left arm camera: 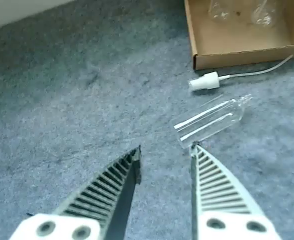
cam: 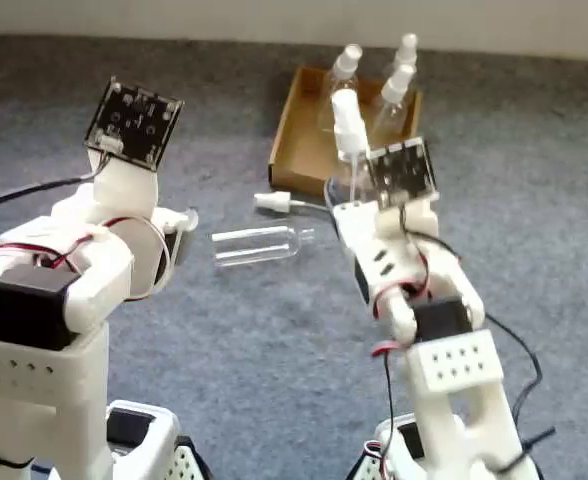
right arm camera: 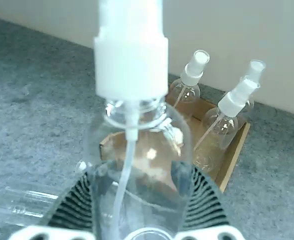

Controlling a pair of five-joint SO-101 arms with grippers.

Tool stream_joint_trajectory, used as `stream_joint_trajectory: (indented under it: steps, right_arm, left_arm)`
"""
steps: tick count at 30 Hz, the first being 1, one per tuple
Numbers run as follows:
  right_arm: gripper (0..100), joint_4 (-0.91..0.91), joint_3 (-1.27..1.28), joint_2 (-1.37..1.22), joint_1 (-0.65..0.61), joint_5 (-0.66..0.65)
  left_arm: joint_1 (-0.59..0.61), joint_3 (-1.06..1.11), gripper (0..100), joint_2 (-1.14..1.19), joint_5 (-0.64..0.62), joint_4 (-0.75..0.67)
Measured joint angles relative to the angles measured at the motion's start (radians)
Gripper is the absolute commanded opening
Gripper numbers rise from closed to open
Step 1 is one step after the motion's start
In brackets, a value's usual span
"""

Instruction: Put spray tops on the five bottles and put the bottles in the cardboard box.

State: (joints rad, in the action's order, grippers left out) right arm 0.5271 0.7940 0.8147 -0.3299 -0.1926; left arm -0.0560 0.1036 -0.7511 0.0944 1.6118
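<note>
My right gripper (right arm camera: 138, 175) is shut on a clear bottle (right arm camera: 137, 145), held upright with a white spray top (right arm camera: 132, 50) on its neck. In the high view this bottle (cam: 349, 165) is held in the air at the near edge of the cardboard box (cam: 296, 135). Three capped bottles (right arm camera: 187, 82) (right arm camera: 226, 117) (right arm camera: 252, 75) stand in the box (right arm camera: 235, 152). One bare bottle (left arm camera: 212, 117) lies on its side on the carpet, with a loose spray top (left arm camera: 204, 82) between it and the box (left arm camera: 237, 52). My left gripper (left arm camera: 164, 155) is open, high above the carpet.
Grey carpet covers the floor all round. A pale wall runs behind the box. In the high view the lying bottle (cam: 264, 245) and the loose spray top (cam: 274, 202) rest between the two arms, with my left gripper (cam: 182, 238) to their left.
</note>
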Motion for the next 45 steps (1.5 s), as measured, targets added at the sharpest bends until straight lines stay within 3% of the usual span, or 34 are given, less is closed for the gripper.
stream_joint_trajectory:
  steps: [8, 13, 17, 24, 31, 36, 45]
  right_arm:
    - [0.5, 0.000, -0.485, -0.605, 0.003, -0.061]
    - [0.5, -0.012, -0.741, -0.908, 0.002, -0.075]
    - [0.4, -0.227, -0.853, -1.063, 0.003, 0.014]
    - [0.4, -0.677, -0.709, -1.126, -0.006, 0.180]
    - [0.4, -1.112, -0.431, -1.217, -0.037, 0.187]
    - [0.4, -1.227, -0.462, -1.384, -0.037, 0.187]
    - [0.4, -1.249, -0.578, -1.482, -0.037, 0.187]
  left_arm:
    - [0.104, 0.603, 16, -0.153, 0.000, -0.364]
    - [0.124, 0.852, 16, -0.204, 0.000, -0.523]
    - [0.120, 0.967, 16, -0.209, 0.000, -0.623]
    - [0.121, 1.026, 16, -0.209, 0.000, -0.678]
    - [0.121, 1.026, 16, -0.209, 0.000, -0.684]
    - [0.121, 1.026, 16, -0.209, 0.000, -0.684]
    - [0.121, 1.033, 16, -0.212, 0.000, -0.684]
